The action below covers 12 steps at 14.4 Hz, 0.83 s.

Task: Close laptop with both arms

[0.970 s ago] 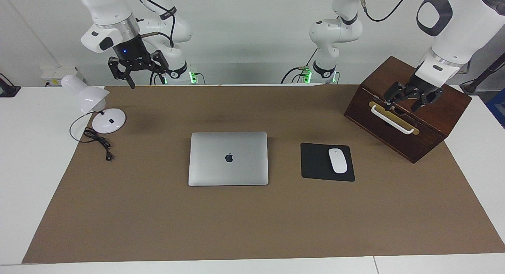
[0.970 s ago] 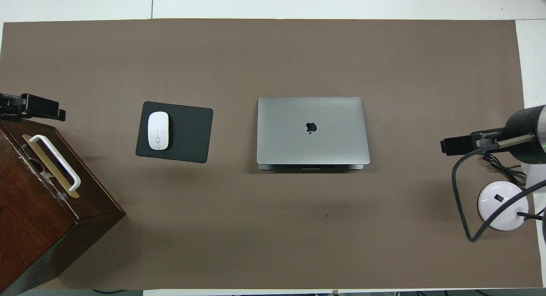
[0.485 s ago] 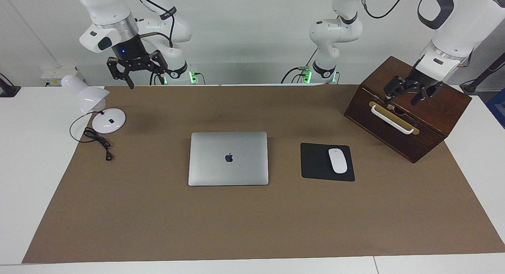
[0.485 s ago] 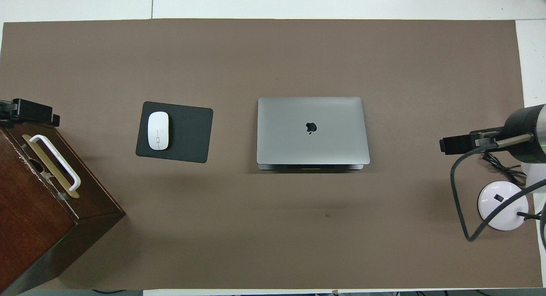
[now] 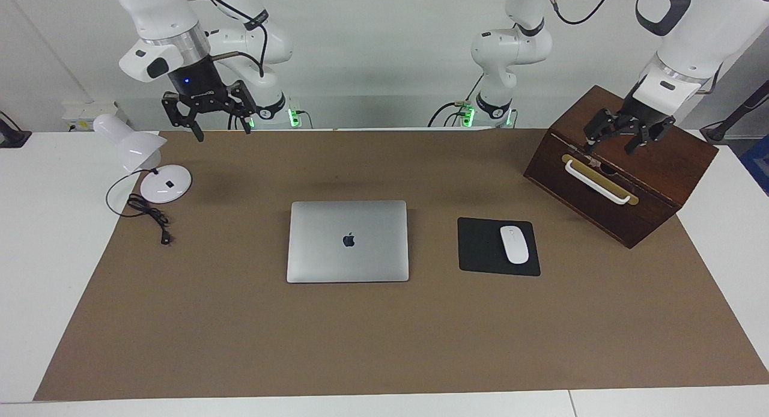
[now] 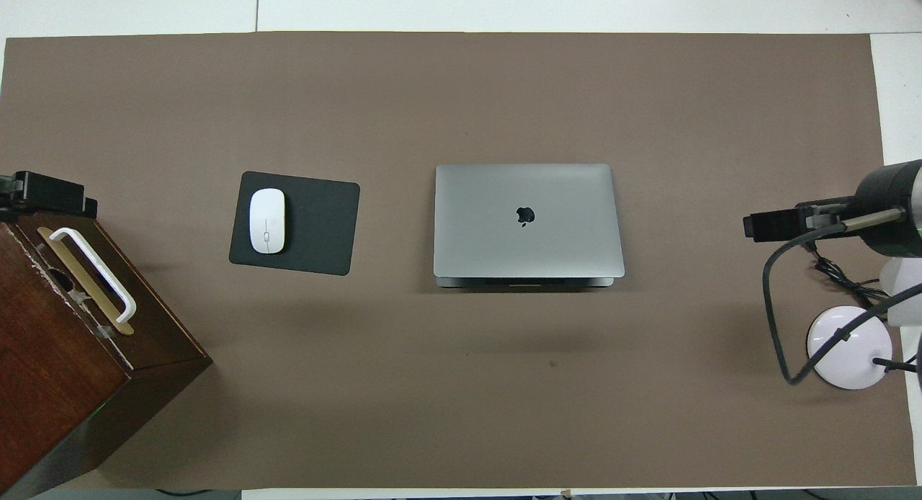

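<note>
Nearest the robots, the right gripper (image 5: 219, 113) hangs with its fingers spread and holding nothing over the mat's edge by the white desk lamp with a round base (image 5: 150, 164); the left gripper (image 5: 625, 137) hangs over the top of the dark wooden box with a white handle on a brass plate (image 5: 619, 182), fingers likewise parted and empty.

Farther out, at mid-table on the brown paper-like table mat (image 5: 384, 345), lies the thin silver-grey metal laptop with a dark apple logo (image 5: 348, 241); its lid stands partly open, so by my reading the closing is not yet done. Beside it, toward the left arm's end, sits the black rectangular mouse pad (image 5: 480, 249) with the white oval mouse (image 5: 514, 244) on it.

The laptop looks stiff, smooth and slippery, moderately heavy for its thinness, and liable to scratch; I would judge a flat, gentle press on the lid near its free edge, one gripper toward each corner, safer than any pinch.

Count: one laptop; one mouse pad; one mouse; one lamp; one box; two grippers.
</note>
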### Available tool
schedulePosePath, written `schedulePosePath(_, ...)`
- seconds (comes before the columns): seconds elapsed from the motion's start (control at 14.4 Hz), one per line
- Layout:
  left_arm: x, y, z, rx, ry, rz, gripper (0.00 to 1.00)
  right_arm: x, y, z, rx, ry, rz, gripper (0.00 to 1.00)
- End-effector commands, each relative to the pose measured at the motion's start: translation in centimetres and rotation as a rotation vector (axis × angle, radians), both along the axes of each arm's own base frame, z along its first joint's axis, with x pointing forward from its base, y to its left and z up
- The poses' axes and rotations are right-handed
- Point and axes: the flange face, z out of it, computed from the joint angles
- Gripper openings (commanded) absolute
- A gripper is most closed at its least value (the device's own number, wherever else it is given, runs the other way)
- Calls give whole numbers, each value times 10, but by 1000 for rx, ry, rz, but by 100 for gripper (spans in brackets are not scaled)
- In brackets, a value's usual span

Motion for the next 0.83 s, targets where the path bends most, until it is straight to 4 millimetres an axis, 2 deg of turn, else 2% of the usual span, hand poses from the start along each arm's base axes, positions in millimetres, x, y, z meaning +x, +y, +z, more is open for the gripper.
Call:
schedulePosePath(0.0, -13, -3, -2, 24, 22, 24, 100, 21, -7, 11, -24, 26, -8, 100)
schedulePosePath(0.14, -14, -3, -7, 25, 25, 26, 100, 28, -10, 15, -40, 36, -11, 100)
schedulePosePath(0.76, -15, -1, -5, 79, 20, 6, 100, 24, -16, 12, -69, 43, -26, 100)
